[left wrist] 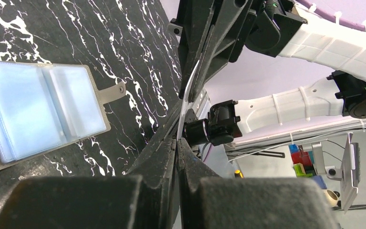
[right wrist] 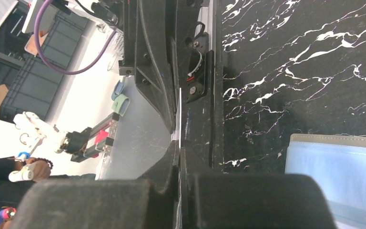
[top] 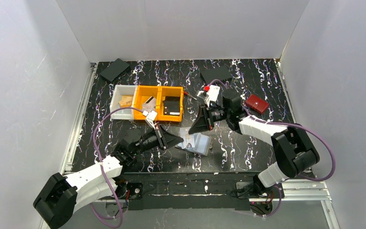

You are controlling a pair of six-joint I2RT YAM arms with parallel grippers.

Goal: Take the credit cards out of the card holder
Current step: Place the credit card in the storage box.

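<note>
**Currently: One Card Clamped by Both Grippers**

1. Left arm. From my console the left gripper (left wrist: 177,141) reads as clenched. Its two fingers meet on one end of a thin white credit card (left wrist: 185,109), which the left wrist view shows edge-on.

2. Right arm. The right gripper (right wrist: 178,151) is closed on the opposite end of the same card. In its wrist view I see the white edge run straight from between its own fingers to the left arm's fingers facing it.

3. Card position. The card is held clear of the black marbled table (top: 171,76), spanning the two sets of fingertips. In the top view I cannot make out the card itself.

4. Card holder. The card holder (top: 196,142) lies open and flat near the middle of the table, pale blue inner faces up, with its snap tab sticking out at one side. It sits just beside the meeting fingertips, and in both wrist views the fingers are apart from it. I cannot tell whether its sleeves contain more cards.

5. Surroundings. Two orange bins (top: 159,102) and a white bin (top: 123,101) stand side by side behind the left arm. A red wallet (top: 257,103) lies to the far right.
</note>
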